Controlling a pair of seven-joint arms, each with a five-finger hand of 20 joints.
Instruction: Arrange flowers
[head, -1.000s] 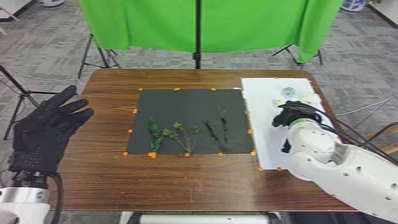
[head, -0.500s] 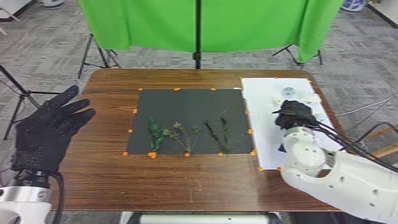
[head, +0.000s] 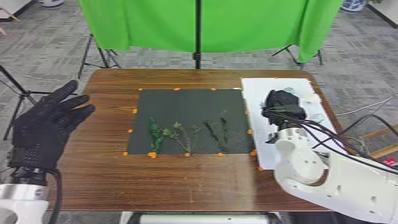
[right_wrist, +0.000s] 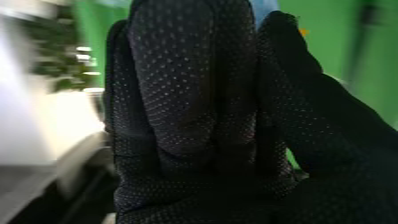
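Four or more cut green stems with small leaves (head: 182, 137) lie flat on a dark grey square mat (head: 178, 105), in the same places as one second ago. The right hand in black fabric glove (head: 283, 103) is now more to the left and farther from the robot than it was, above the white rectangular sheet (head: 266, 160). In the right wrist view its fingers (right_wrist: 173, 75) are curled and close together, with the thumb beside them; whether they carry something, I cannot tell. A pale blue thing (right_wrist: 265, 7) shows near the fingertips. The left hand (head: 40, 135) has its fingers loose and spread, the same as before.

The brown wooden table (head: 195, 185) has visible grain and a light shine. Small orange markers (head: 152, 155) are around the mat. Behind stands a bright green cloth (head: 147, 25) with soft folds, on a thin black pole (head: 197, 55), over grey patterned carpet (head: 58, 55). The gloves have fine, dotted texture; the white arm (head: 342, 187) is smooth and rounded.
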